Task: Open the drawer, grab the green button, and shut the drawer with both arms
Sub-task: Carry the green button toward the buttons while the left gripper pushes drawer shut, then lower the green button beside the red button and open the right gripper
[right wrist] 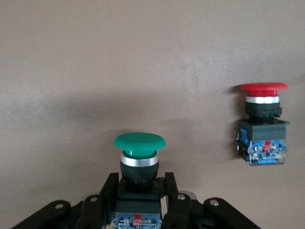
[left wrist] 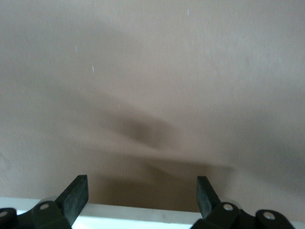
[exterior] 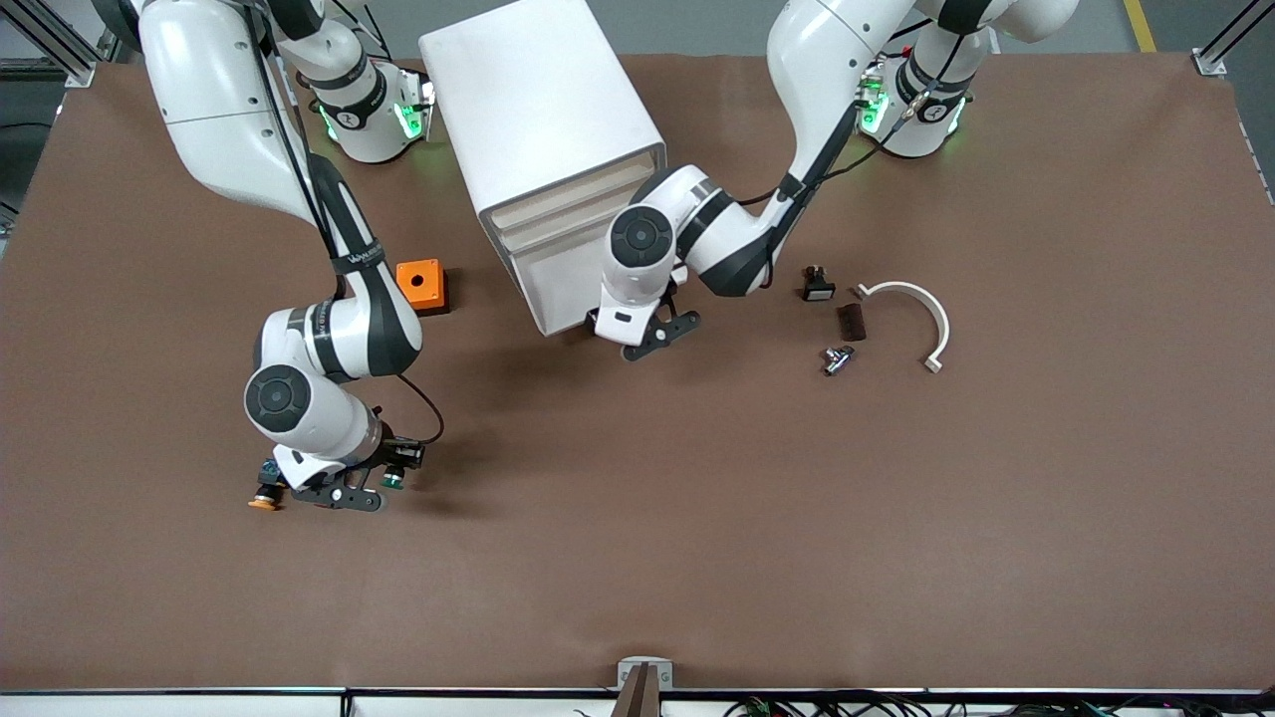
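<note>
The white cabinet (exterior: 543, 110) stands near the arms' bases, and its lowest drawer (exterior: 576, 297) looks open. My left gripper (exterior: 649, 335) is open and empty just by that drawer's bottom edge. In the left wrist view the gripper (left wrist: 143, 183) shows wide-apart fingers (left wrist: 76, 193) over a white edge (left wrist: 138, 214) and brown table. My right gripper (exterior: 371, 490) is shut on the green-capped button (exterior: 394, 479), low over the table nearer the front camera. The right wrist view shows the gripper (right wrist: 140, 183) clamping the black body of the button (right wrist: 139, 143).
A red-capped button (right wrist: 263, 125) stands on the table beside my right gripper, and it also shows in the front view (exterior: 265, 499). An orange box (exterior: 419, 284) sits beside the cabinet. A black switch (exterior: 818, 286), a dark block (exterior: 852, 321), a metal part (exterior: 837, 358) and a white curved piece (exterior: 925, 297) lie toward the left arm's end.
</note>
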